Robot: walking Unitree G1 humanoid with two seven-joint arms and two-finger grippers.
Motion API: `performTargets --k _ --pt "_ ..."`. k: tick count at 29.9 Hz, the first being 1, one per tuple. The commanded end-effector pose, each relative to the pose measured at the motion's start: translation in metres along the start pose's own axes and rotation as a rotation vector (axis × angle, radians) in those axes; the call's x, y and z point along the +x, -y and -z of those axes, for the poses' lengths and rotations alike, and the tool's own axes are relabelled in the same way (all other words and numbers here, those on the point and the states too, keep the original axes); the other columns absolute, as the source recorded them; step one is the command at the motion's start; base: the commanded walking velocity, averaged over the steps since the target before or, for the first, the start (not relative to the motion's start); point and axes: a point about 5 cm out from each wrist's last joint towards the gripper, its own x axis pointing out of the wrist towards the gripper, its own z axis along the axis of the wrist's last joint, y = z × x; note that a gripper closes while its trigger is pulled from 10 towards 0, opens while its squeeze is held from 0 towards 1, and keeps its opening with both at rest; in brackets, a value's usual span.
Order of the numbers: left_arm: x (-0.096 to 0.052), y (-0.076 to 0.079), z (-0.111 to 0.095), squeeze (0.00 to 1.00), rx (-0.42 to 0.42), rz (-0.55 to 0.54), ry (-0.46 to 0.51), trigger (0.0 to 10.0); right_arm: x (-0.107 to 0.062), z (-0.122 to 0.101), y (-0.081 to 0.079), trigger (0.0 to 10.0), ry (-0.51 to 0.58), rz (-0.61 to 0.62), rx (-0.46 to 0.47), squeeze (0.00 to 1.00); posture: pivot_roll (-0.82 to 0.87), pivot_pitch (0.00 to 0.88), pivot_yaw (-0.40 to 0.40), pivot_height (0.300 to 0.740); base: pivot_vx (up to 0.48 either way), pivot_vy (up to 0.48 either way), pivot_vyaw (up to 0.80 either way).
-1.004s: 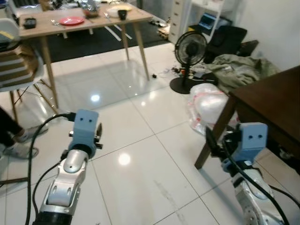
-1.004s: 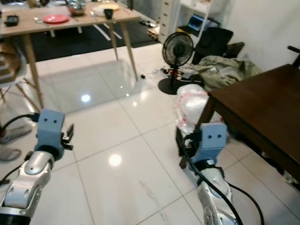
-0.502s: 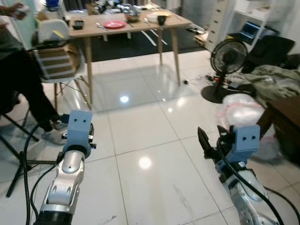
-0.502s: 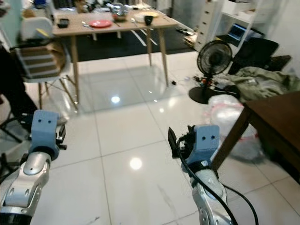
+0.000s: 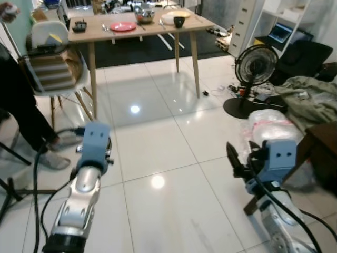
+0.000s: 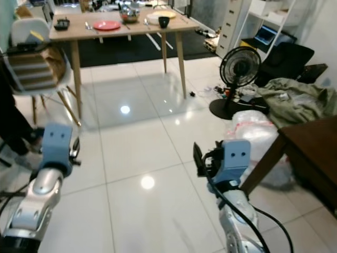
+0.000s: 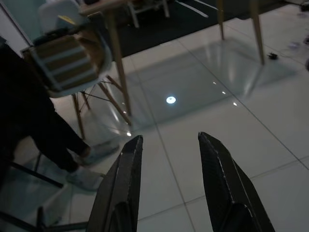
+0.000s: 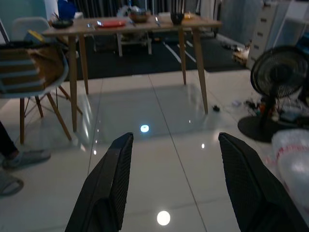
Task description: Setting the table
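Note:
A light wooden dining table (image 5: 152, 32) stands at the far side of the room. On it lie a red plate (image 5: 122, 26), a metal bowl (image 5: 144, 13), a black cup (image 5: 179, 21), a cream plate (image 5: 176, 15) and a small black dish (image 5: 80, 26). Both arms are raised over the white tiled floor, well short of the table. My left gripper (image 7: 170, 139) is open and holds nothing. My right gripper (image 8: 176, 137) is open too, with nothing between its fingers, and it faces the table (image 8: 130, 30).
A white chair (image 5: 50, 58) with a striped brown package on it stands left of the table, and a person's legs (image 5: 21, 110) are beside it. On the right are a floor fan (image 5: 255, 68), a plastic bag (image 5: 271, 124), a heap of clothes (image 5: 310, 95) and a dark table (image 6: 310, 147).
The camera has swung left, so the dining table now sits nearer the middle and the dark table has slid to the right edge. Both grippers stay open and empty.

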Motion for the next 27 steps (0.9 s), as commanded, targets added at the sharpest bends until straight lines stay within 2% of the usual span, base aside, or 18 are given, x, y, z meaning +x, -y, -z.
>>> performTargets --k 1,13,18,27 --pt "-0.002 -0.007 0.011 0.00 0.024 -0.020 -0.037 10.0 -0.001 0.005 -0.004 10.0 -0.015 -0.007 0.014 0.00 0.03 0.095 0.062 0.740 0.480 0.000 0.00" --pt "0.000 -0.007 0.013 0.00 0.033 -0.019 -0.036 10.0 -0.001 0.006 -0.004 10.0 -0.016 -0.008 0.018 0.00 0.03 0.092 0.063 0.740 0.478 0.000 0.00" --pt "0.000 -0.004 0.012 0.00 0.050 0.018 -0.021 10.0 0.000 0.006 -0.004 10.0 -0.015 -0.003 0.021 0.00 0.04 0.093 0.075 0.740 0.472 0.000 0.00" --pt "0.002 0.001 0.003 0.00 0.033 0.063 0.014 10.0 -0.001 0.009 -0.003 10.0 -0.019 0.014 0.035 0.00 0.05 0.101 0.080 0.740 0.472 0.000 0.00"
